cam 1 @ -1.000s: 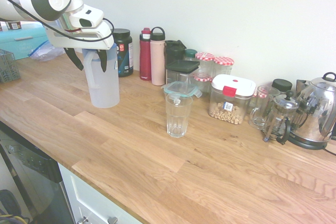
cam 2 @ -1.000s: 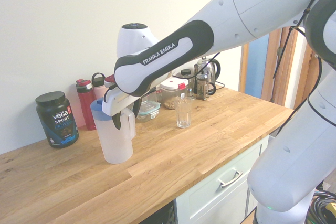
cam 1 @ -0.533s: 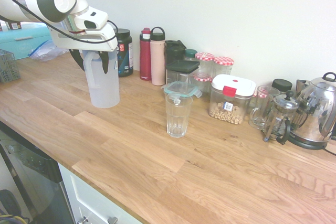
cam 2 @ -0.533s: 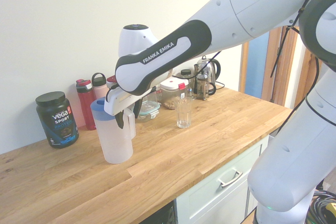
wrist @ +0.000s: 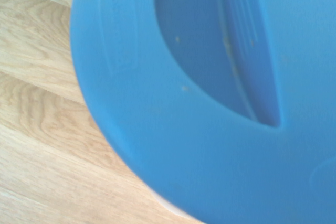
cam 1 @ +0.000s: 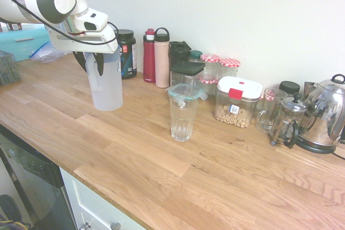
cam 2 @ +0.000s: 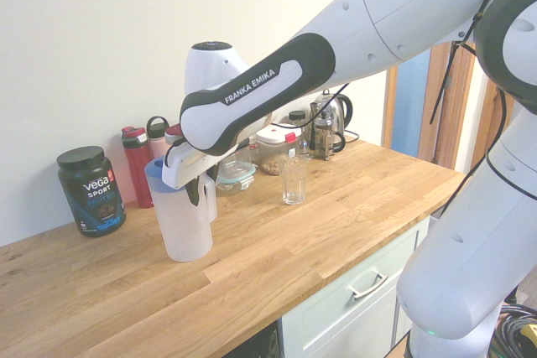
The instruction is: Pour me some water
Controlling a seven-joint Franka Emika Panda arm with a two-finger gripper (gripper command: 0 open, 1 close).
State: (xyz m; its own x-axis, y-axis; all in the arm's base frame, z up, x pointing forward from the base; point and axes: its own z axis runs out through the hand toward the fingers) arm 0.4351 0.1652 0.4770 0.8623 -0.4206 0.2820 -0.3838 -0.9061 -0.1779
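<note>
A translucent white water pitcher with a blue lid stands on the wooden counter at the left. My gripper comes down over its handle side, and the dark fingers are drawn in against the handle. In the second exterior view the gripper sits at the pitcher top, on the side toward the glass. An empty clear drinking glass stands upright to the pitcher's right, apart from it. The same glass shows further along the counter in the second exterior view.
Along the wall stand a black protein tub, a red bottle, a pink bottle, jars, a lidded box of nuts, a French press and a steel kettle. The counter's front edge runs near.
The fingers, spread wide on either side of the pitcher's handle a second ago, have drawn in onto it. Pitcher and glass have not moved.
</note>
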